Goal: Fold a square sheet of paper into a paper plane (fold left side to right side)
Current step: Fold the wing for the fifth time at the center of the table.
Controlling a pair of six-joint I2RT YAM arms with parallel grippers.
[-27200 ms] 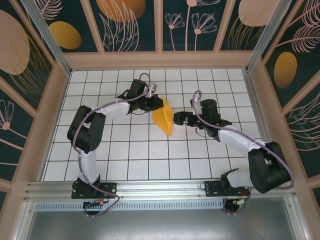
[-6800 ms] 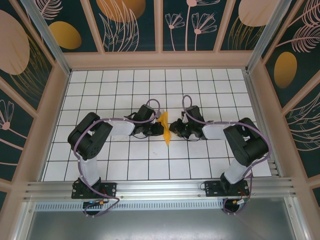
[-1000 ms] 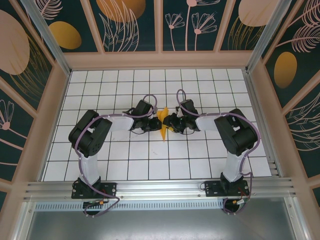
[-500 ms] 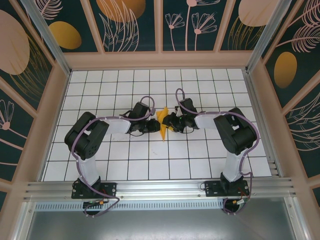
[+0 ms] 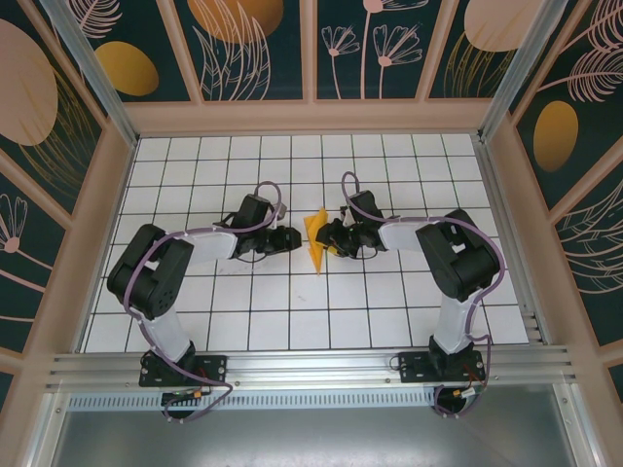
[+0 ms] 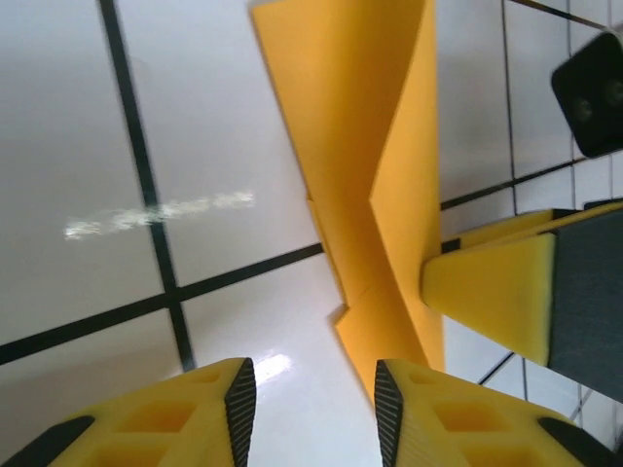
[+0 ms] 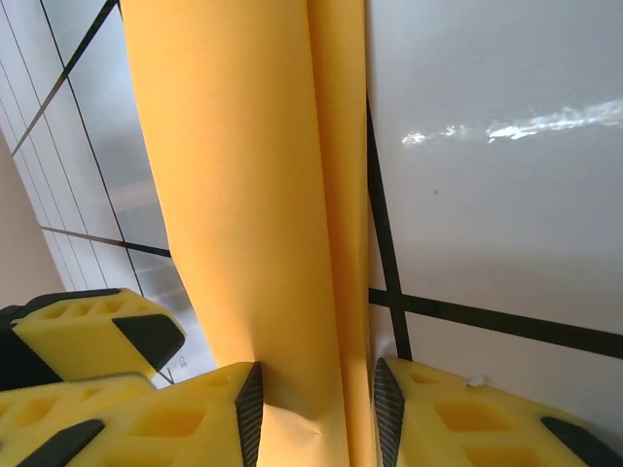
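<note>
The paper plane (image 5: 314, 240) is a narrow orange-yellow dart near the middle of the white grid table (image 5: 195, 292), its point toward the near edge. My right gripper (image 5: 330, 240) reaches it from the right. In the right wrist view the folded paper (image 7: 253, 175) runs between the pads, and the right gripper (image 7: 316, 413) is part open around it, with a small dent by the left pad. My left gripper (image 5: 290, 239) sits just left of the plane, open. In the left wrist view the left gripper (image 6: 313, 409) has bare table between its pads, with the plane (image 6: 370, 146) ahead of it.
Wooden-framed dark panels with printed ovals and flowers wall in the table on three sides (image 5: 311, 117). A metal rail (image 5: 311, 365) carrying both arm bases runs along the near edge. The right arm's yellow finger (image 6: 506, 292) rests at the paper's right edge.
My left gripper has opened, let go of the plane and drawn back to the left. The right gripper has come down and partly closed around the plane.
</note>
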